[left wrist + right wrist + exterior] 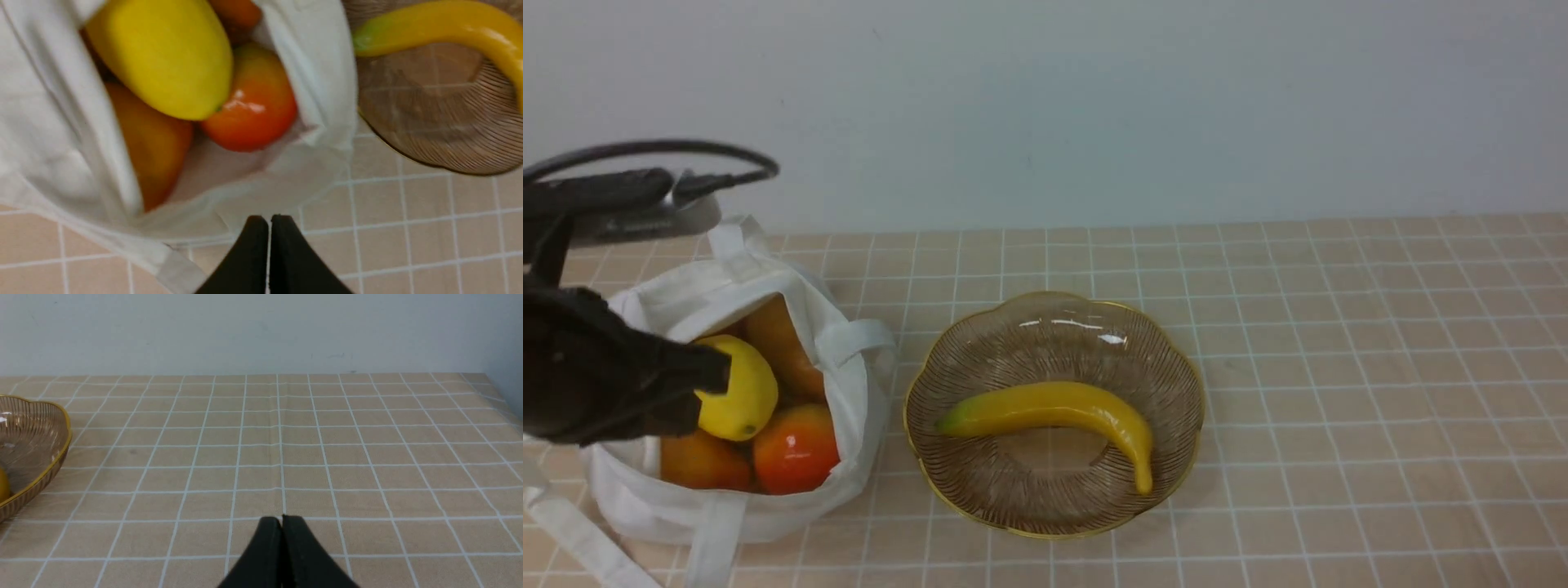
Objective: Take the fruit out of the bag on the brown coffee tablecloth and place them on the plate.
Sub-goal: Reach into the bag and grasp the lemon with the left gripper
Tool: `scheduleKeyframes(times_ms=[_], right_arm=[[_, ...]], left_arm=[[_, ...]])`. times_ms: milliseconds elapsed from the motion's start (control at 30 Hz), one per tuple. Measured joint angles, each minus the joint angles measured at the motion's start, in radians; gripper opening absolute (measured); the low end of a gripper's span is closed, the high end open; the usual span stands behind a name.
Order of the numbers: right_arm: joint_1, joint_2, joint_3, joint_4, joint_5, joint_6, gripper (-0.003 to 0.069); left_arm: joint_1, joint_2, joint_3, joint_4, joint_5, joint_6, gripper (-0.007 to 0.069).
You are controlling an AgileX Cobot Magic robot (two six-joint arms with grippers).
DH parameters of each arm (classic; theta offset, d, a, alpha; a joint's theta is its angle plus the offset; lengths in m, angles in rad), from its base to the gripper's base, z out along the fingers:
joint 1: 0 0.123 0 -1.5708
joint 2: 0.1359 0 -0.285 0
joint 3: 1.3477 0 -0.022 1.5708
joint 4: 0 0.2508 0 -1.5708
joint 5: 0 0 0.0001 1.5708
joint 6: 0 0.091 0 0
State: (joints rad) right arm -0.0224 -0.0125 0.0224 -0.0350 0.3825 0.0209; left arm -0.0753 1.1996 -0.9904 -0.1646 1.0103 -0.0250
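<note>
No readable text, bag [845, 392] unmarked, plate [1168, 367] unmarked, no labels or numbers

You see a tan tablecloth with thin white grid lines [1339, 367] carrying a soft white cloth bag [849, 384] at lower left, just beside a ribbed amber glass plate [1054, 335] at centre.

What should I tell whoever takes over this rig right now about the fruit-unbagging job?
Left gripper: shut, empty, close to the soft white cloth bag.
Right gripper: shut, empty, above the tan grid-lined tablecloth.
Done: one long yellow banana lies in the ribbed amber glass plate.
Left: oval yellow lemon, glossy red-orange round fruit, one orange fruit in front and another behind sit in the bag; more may be hidden.
</note>
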Motion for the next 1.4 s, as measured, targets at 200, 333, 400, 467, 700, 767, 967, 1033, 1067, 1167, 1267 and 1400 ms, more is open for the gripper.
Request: scheduleKeyframes(times_ms=[200, 333, 400, 467, 700, 767, 967, 1033, 1067, 1167, 1267, 1400], right_arm=[[0.000, 0.000, 0.000, 0.000, 0.000, 0.000, -0.0018], [0.000, 0.000, 0.000, 0.000, 0.000, 0.000, -0.0018], [0.000, 0.000, 0.000, 0.000, 0.000, 0.000, -0.0018], [0.000, 0.000, 0.000, 0.000, 0.000, 0.000, -0.0018], [0.000, 0.000, 0.000, 0.000, 0.000, 0.000, -0.0018], [0.000, 0.000, 0.000, 0.000, 0.000, 0.000, -0.0018], [0.000, 0.000, 0.000, 0.000, 0.000, 0.000, -0.0018], [0.000, 0.000, 0.000, 0.000, 0.000, 0.000, -0.0018], [0.000, 0.000, 0.000, 0.000, 0.000, 0.000, -0.0018], [0.000, 0.000, 0.000, 0.000, 0.000, 0.000, -0.0018], [0.000, 0.000, 0.000, 0.000, 0.000, 0.000, -0.0018], [0.000, 0.000, 0.000, 0.000, 0.000, 0.000, -0.0018]], left_arm=[[0.000, 0.197, -0.125, 0.025, 0.043, -0.036, 0.0022], [0.000, 0.259, -0.160, 0.057, 0.049, -0.055, 0.0103], [0.000, 0.268, -0.161, 0.090, 0.031, -0.081, 0.0168], [0.000, 0.270, -0.161, 0.120, 0.005, -0.112, 0.0250], [0.000, 0.296, -0.163, 0.165, -0.048, -0.140, 0.0552], [0.000, 0.323, -0.163, 0.165, -0.054, -0.141, 0.0611], [0.000, 0.382, -0.163, 0.165, -0.074, -0.141, 0.0655], [0.000, 0.401, -0.163, 0.165, -0.078, -0.141, 0.0654], [0.000, 0.413, -0.163, 0.165, -0.086, -0.141, 0.0653], [0.000, 0.437, -0.163, 0.165, -0.102, -0.141, 0.0629], [0.000, 0.448, -0.164, 0.165, -0.110, -0.141, 0.0578], [0.000, 0.448, -0.165, 0.165, -0.110, -0.141, 0.0570]])
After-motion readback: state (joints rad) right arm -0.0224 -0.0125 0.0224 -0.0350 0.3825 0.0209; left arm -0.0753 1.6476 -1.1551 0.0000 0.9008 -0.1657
